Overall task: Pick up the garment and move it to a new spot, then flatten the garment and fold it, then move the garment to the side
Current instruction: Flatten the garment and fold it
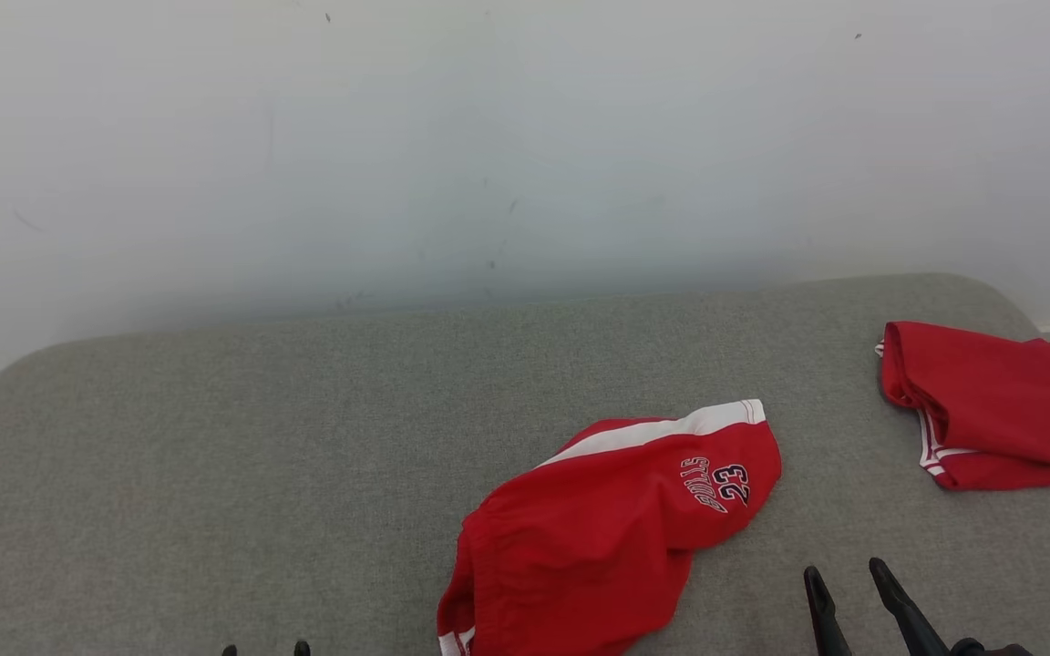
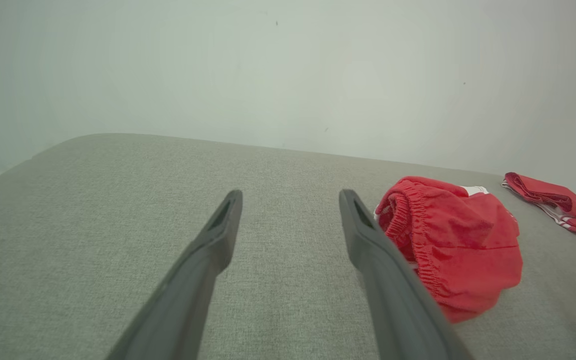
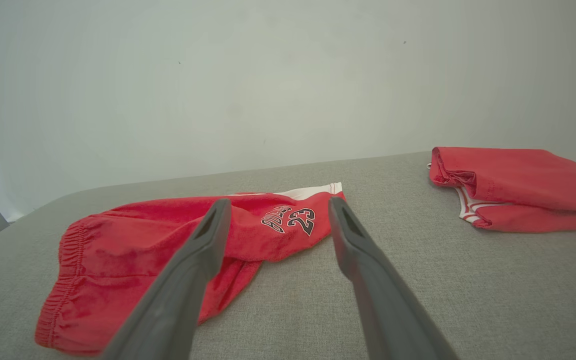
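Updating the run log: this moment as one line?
stage: pre-grasp | red shorts: crumpled on grey surface, untouched | folded red garment: far right | left claw: open, empty | right claw: open, empty, near shorts

- Left gripper (image 2: 290, 196): two long, dark grey fingers (image 2: 203, 260), smooth and matte, tapering to narrow tips.
- Right gripper (image 3: 279, 202): the same dark grey tapered pair, each with a slot-like recess near its tip.
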Controlling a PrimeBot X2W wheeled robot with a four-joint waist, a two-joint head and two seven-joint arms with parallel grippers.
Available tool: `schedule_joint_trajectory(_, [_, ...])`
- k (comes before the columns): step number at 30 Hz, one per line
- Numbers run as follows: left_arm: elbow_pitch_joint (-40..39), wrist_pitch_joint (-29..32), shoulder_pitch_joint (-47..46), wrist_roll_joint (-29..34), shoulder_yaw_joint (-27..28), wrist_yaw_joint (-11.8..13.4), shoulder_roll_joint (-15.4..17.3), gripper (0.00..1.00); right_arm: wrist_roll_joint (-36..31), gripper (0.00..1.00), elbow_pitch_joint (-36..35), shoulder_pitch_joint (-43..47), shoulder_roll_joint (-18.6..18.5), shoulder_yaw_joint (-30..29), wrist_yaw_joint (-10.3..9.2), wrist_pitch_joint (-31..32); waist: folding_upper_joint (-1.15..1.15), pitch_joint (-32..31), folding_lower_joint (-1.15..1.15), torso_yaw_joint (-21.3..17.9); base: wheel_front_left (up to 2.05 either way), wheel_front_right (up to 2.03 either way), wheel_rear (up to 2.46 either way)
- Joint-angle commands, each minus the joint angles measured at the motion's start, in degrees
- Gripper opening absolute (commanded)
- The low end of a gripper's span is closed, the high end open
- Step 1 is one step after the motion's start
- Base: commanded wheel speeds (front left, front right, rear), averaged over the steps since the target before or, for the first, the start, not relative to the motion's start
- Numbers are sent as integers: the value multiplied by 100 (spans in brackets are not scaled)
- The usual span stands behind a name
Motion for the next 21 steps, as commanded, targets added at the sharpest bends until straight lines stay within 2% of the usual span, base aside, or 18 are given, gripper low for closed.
schedule_joint_trajectory(1, [45, -28, -112, 13, 5, -33, -2, 100, 37, 100, 15, -61, -37, 18, -7, 2, 0, 21, 0, -9, 0, 0, 0])
schedule_joint_trajectory(5, [339, -27, -495, 113, -18, -215, -2, 100, 52, 100, 28, -150, -73, 68, -7, 2, 0, 122, 0, -43, 0, 0, 0])
schedule_joint_trajectory(12, [1540, -27, -1687, 214, -136, -711, 156, 100, 65, 100, 46, -367, -190, 226, -7, 3, 0, 378, 0, -193, 0, 0, 0])
schedule_joint_trajectory(21, [2958, -27, -3065, 319, -551, -1002, 239, 100, 82, 100, 22, -563, -356, 280, -7, 3, 0, 833, 0, -467, 0, 0, 0])
